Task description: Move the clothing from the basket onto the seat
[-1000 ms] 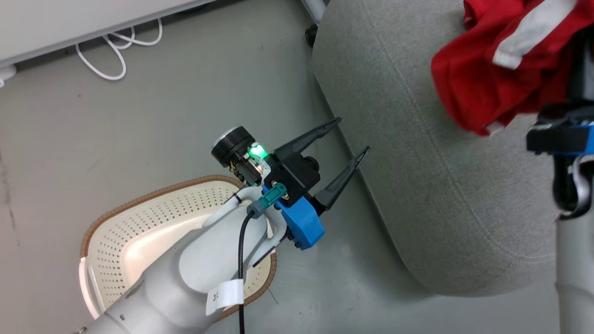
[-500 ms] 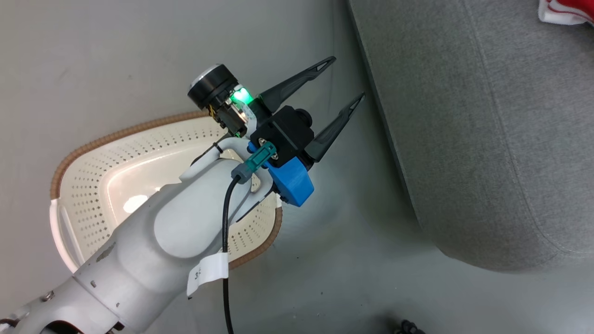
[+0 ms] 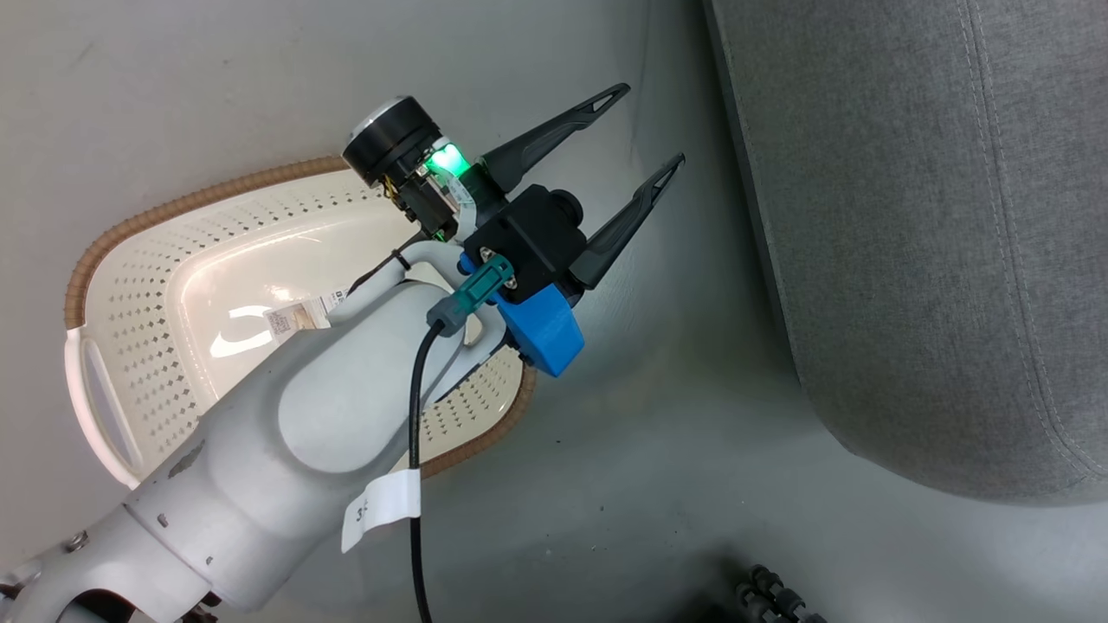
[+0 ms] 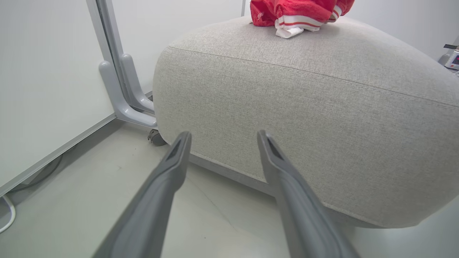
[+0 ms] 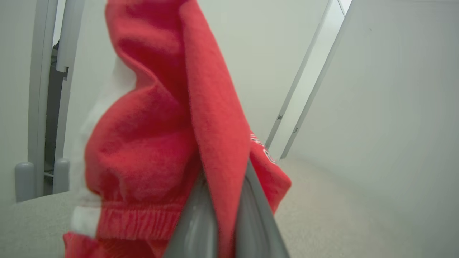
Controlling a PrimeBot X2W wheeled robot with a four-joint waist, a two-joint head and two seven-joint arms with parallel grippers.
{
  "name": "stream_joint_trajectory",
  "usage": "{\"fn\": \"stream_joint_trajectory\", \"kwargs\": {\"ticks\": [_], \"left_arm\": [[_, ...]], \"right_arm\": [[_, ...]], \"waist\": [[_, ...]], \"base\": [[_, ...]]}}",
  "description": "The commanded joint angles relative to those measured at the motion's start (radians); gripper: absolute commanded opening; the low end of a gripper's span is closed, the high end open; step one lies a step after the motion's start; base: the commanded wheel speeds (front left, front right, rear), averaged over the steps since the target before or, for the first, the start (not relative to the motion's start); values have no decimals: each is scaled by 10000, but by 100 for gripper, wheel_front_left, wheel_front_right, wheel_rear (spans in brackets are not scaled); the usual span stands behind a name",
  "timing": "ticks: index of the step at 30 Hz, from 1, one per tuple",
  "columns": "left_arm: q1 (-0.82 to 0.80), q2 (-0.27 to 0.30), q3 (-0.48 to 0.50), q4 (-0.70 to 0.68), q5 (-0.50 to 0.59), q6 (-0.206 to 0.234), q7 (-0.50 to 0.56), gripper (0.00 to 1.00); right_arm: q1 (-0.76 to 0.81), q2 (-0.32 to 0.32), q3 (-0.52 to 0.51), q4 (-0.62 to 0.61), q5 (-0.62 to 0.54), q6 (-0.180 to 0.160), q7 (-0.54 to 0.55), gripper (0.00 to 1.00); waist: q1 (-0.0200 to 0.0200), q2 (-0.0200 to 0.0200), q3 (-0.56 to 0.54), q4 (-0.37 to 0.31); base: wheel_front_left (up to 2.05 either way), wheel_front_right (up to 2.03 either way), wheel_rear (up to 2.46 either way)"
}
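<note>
while hanging over the floor (image 3: pixel 649 484) between basket (image 3: pixel 147 285) and seat (image 3: pixel 909 216), holds left gripper (image 3: pixel 651 123) spread wide, pointed at seat's side and apart from it. has basket on floor near seat, partly under left arm (image 3: pixel 329 415). pinches red clothing (image 5: pixel 143 143) in right gripper (image 5: pixel 225 172), fingers (image 5: pixel 252 215) pressed together on a fold, cloth draped up over them, grey seat top below. sees from left wrist bunched red clothing (image 4: pixel 294 12), white-striped cuff (image 4: pixel 291 29) down, resting on seat's top near far edge.
</note>
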Motion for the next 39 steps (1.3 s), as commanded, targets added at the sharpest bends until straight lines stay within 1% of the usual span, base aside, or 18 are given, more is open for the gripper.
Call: {"fn": "stream_joint_trajectory", "kwargs": {"ticks": [1, 5, 11, 14, 15, 16, 21, 26, 29, 33, 36, 39], "left_arm": [[-143, 23, -38, -53, 59, -5, 17, 100], [-223, 85, -66, -67, 40, 0, 29, 100], [-228, 148, -106, -53, 2, 58, 8, 100], [-276, 75, -124, -44, -18, 74, -2, 100], [-285, 45, -124, -40, -20, 96, -12, 100], [-288, 14, -126, -43, -28, 106, -19, 100], [-47, -79, -149, 89, -113, 116, -100, 100], [199, -214, -125, 218, -199, 125, -146, 100], [404, -275, -39, 268, -304, 155, -166, 100], [772, -280, 279, 176, -408, 246, -179, 100], [1204, -255, 692, -67, -465, 398, -181, 100], [1677, -259, 1266, -336, -497, 538, -183, 100]], "right_arm": [[198, 106, -112, 210, -134, 1, -3, 0], [466, 366, -326, 932, -391, 1, -3, 0], [622, 642, -331, 1940, -679, 1, -1, 0], [616, 587, -276, 2105, -708, 1, -1, 0], [682, 571, -341, 1993, -601, 1, -3, 36], [753, 592, -401, 1851, -490, 1, -3, 100], [1626, 799, -498, 921, -179, 1, -3, 100], [2894, 1211, -700, -233, -2, 1, -3, 100], [3594, 1489, -632, -890, 42, 1, -4, 100], [4229, 1848, -130, -1784, -29, 1, -3, 100], [4556, 2049, 536, -2326, -59, 1, -3, 100], [4855, 1991, 1337, -2625, -84, 1, -3, 100]], "waist": [[-2, 0, 71, 21], [-2, 0, 226, 98], [-2, 0, 337, 143], [-2, 0, 347, 209], [-2, 0, 331, 230], [-2, 0, 296, 252], [-2, 0, -100, 232], [-2, 0, -751, 163], [-2, 0, -1222, 91], [-2, 0, -1916, 13], [-2, 0, -2455, 76], [-2, 0, -3055, 273]], "base": [[0, 0, 0], [0, 0, 0], [0, 0, 0], [0, 0, 0], [0, 0, 0], [0, 0, 0], [0, 0, 0], [0, 0, 0], [0, 0, 0], [0, 0, 0], [0, 0, 0], [0, 0, 0]]}}
